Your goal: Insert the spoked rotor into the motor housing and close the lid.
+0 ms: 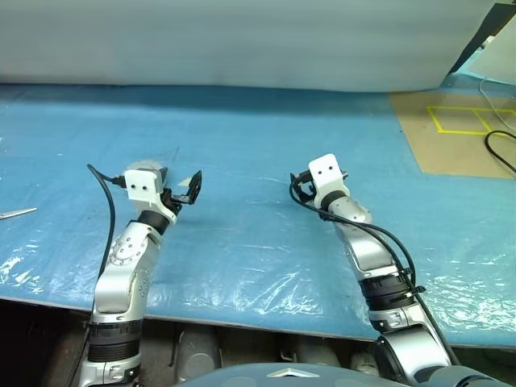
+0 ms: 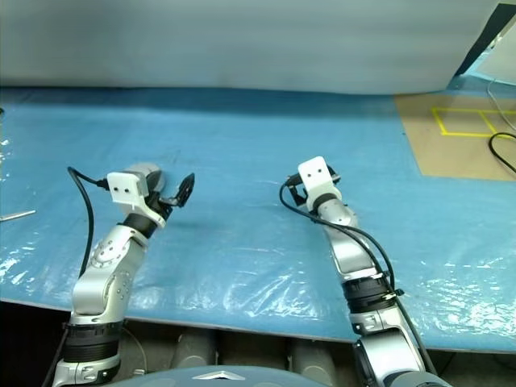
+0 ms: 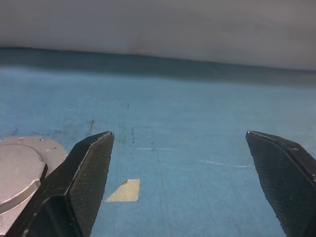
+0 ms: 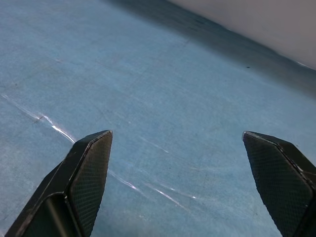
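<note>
My left gripper (image 3: 178,136) hovers open and empty over the blue table cover (image 1: 258,145). Close beside one of its fingers (image 3: 84,177), outside the jaws, lies a round silver-grey part (image 3: 17,173) with a plain grey top and small screws at its rim. It looks like the lid's plain face over the motor housing, though I cannot tell for sure. The spoked rotor is out of view. My right gripper (image 4: 176,134) is also open, with bare blue cover between its fingers. In the head views both arms reach forward side by side, left gripper (image 1: 184,192) on the left.
A small pale tape patch (image 3: 126,190) lies on the cover ahead of the left gripper. A thin metal tool (image 1: 18,213) rests at the far left edge. A brown board with yellow tape lines (image 1: 459,129) and a black cable (image 1: 500,153) sit at the back right.
</note>
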Action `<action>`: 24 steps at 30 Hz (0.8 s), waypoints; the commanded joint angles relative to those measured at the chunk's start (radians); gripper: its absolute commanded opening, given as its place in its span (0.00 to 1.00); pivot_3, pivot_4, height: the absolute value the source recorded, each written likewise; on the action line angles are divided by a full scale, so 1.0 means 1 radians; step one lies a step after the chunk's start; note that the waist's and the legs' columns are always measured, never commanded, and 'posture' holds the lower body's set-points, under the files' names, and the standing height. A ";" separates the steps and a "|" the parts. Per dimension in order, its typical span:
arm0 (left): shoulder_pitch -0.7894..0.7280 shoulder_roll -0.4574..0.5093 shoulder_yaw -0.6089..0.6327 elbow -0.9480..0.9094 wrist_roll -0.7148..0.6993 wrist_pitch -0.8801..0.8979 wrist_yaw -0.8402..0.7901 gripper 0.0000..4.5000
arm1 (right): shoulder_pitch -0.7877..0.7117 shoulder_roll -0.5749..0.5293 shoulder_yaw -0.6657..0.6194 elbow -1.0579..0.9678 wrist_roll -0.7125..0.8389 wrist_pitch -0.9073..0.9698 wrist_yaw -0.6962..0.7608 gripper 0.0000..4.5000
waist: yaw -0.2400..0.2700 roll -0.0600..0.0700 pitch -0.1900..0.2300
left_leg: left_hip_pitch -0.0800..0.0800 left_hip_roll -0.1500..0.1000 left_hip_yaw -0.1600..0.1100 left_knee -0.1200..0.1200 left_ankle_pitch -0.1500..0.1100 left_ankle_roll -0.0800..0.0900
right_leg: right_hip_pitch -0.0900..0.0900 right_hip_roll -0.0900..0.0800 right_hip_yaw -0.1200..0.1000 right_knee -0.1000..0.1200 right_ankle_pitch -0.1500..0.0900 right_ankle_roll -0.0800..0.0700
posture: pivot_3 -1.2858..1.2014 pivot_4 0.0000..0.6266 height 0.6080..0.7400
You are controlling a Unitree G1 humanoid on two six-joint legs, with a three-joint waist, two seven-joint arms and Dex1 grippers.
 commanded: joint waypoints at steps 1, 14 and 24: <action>-0.014 0.003 -0.007 -0.013 0.011 -0.027 -0.006 1.00 | 0.001 -0.002 -0.011 -0.052 -0.009 -0.007 -0.004 0.99 | 0.000 0.000 0.000 | 0.000 0.000 0.000 0.000 0.000 0.000 | 0.000 0.000 0.000 0.000 0.000 0.000 | 0.52 0.24 1.00; -0.016 0.002 -0.016 -0.006 0.011 -0.034 -0.012 1.00 | 0.005 -0.001 -0.010 -0.060 -0.011 0.000 -0.005 0.99 | 0.000 0.000 0.000 | 0.000 0.000 0.000 0.000 0.000 0.000 | 0.000 0.000 0.000 0.000 0.000 0.000 | 0.52 0.24 1.00; -0.025 0.001 -0.010 0.014 0.009 -0.037 -0.020 1.00 | 0.009 -0.002 -0.013 -0.064 -0.015 0.004 -0.005 0.99 | 0.000 0.000 0.000 | 0.000 0.000 0.000 0.000 0.000 0.000 | 0.000 0.000 0.000 0.001 0.000 0.000 | 0.52 0.24 1.00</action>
